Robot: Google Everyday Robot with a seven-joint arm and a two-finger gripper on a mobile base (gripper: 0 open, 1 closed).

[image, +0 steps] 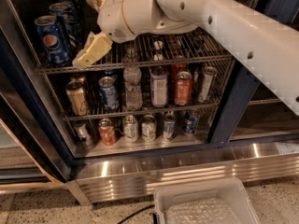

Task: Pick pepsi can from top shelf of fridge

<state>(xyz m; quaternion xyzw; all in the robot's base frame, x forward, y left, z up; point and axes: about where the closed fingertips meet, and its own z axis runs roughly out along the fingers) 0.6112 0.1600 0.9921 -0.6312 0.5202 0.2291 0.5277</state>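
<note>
Only one mark reads: a round red-white-blue Pepsi logo with white "pepsi" lettering down the side, on the pepsi can (50, 42). It stands just left of the gripper (91, 50), which is at the front of the top shelf (187, 55). The blue cans (65, 8) up-left of the gripper, behind that one, have print too small to read. The red can (183, 87), white-label bottle (159, 85) and the rest on the lower racks (140, 111) below the gripper have labels, none legible.
</note>
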